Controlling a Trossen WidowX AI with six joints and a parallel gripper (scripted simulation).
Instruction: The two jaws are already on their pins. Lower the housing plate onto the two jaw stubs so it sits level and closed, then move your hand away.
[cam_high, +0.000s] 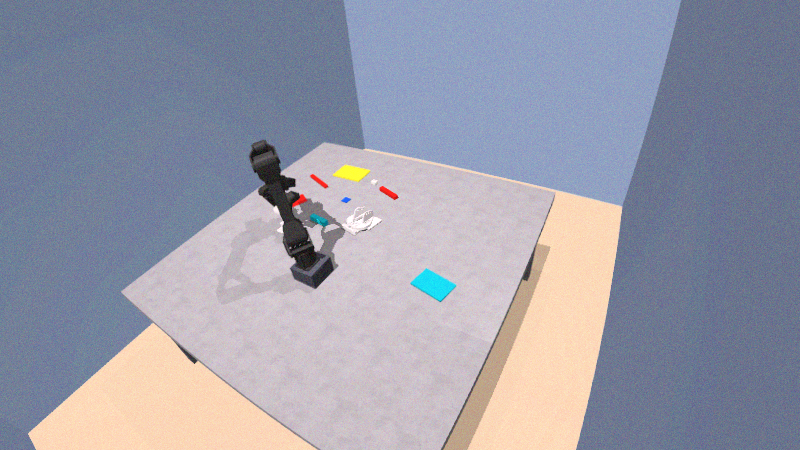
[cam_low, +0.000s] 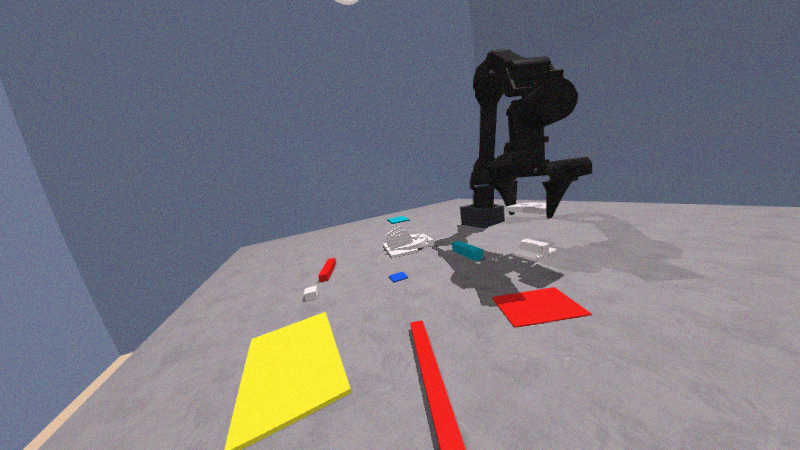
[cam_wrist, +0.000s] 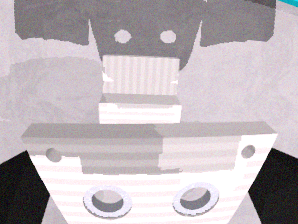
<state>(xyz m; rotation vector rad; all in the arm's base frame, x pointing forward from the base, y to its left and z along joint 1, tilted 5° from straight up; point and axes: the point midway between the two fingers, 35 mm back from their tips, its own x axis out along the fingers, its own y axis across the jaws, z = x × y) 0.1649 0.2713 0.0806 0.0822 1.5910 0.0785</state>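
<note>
My gripper (cam_low: 531, 211) (cam_wrist: 148, 152) is shut on the white housing plate (cam_low: 524, 207) (cam_wrist: 152, 201), holding it above the table. In the wrist view the plate spans the space between the dark fingers, showing two ringed holes and two smaller corner holes. Its lower part is cut off by the frame. The white jaw assembly (cam_high: 362, 222) (cam_low: 405, 244) stands on the table, away from the gripper, with curved ribbed parts rising from a flat base. The stubs and pins are too small to tell. A white ribbed stand (cam_low: 534, 246) (cam_wrist: 140, 75) is on the table below the plate.
A teal bar (cam_high: 318, 219) (cam_low: 467, 250) lies between the stand and jaw assembly. A red sheet (cam_low: 539, 307), blue tile (cam_high: 346, 199) (cam_low: 398, 277), yellow sheet (cam_high: 351, 172) (cam_low: 293, 375), two red bars (cam_high: 388, 193) (cam_high: 318, 180) and cyan sheet (cam_high: 433, 284) lie around.
</note>
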